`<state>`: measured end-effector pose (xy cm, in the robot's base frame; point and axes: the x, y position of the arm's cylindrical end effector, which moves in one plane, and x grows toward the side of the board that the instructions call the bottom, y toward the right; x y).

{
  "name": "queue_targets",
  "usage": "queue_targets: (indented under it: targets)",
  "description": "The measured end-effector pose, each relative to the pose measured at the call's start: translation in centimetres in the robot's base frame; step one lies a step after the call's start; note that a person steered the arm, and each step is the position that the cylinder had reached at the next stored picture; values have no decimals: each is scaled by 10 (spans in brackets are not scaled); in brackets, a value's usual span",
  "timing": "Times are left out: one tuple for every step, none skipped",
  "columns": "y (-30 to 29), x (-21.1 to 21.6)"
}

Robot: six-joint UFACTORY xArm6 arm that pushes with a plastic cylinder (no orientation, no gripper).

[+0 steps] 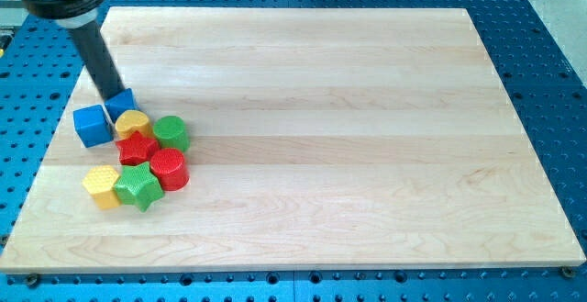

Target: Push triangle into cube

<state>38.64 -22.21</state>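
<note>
Wooden board [321,137] is carrying my bare tip [116,95], pressing the blue triangle [120,106] beside the blue cube [92,125], possibly skidding it past into the cluster.

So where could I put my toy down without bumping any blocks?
Anywhere right of the green cylinder and red cylinder: the wooden board is bare to its right edge. The left side is crowded, with my tip touching the blue triangle beside the blue cube.

The rod [92,40] is cut off by the view's top edge, my tip [116,95] is pressed against the blue triangle [121,105], whose shape is partly hidden, and the surface [321,137] loses no corner.
</note>
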Motion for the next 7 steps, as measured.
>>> queue_targets:
  targets:
    - [35,-36]
    - [81,-34]
    - [99,-4]
    - [77,-2]
    - [59,-2]
    - [45,-2]
    - [25,7]
